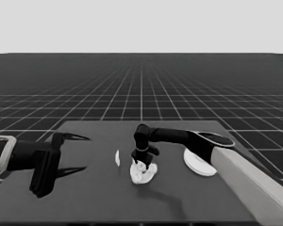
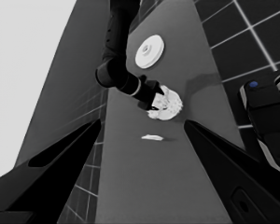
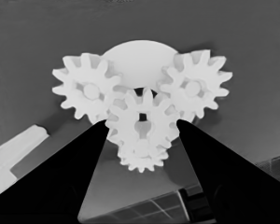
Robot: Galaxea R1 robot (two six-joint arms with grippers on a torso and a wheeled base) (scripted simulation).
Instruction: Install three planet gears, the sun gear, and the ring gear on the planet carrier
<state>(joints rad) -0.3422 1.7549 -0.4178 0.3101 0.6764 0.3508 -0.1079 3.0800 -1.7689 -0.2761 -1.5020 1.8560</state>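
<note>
Reaching from the right in the head view, the right gripper (image 1: 140, 162) stands straight down over the smaller round part (image 1: 143, 174) near the middle of the worktop (image 1: 85, 197). The larger round part (image 1: 198, 164) lies just beside the reaching arm, partly behind it, not yet used. A thin white piece (image 1: 117, 157) lies just left of the assembly. The left gripper (image 1: 70, 153) waits over the worktop's left end, its fingers spread wide and empty.

From the left wrist view, the right arm bends down onto the gear cluster (image 2: 165, 105); the thin white piece (image 2: 152, 137) lies near it, clear of the work.

Seen by the right wrist view, two gears (image 3: 86, 91) (image 3: 194, 86) sit on the smaller round part (image 3: 137, 58), a third (image 3: 142, 156) shows low behind the middle gear (image 3: 142, 122), which the right fingers (image 3: 60, 182) flank closely; whether they grip it I cannot tell. My judgement is that the middle gear is being seated: its teeth should mesh with all neighbours, lowered straight, without nudging them.
</note>
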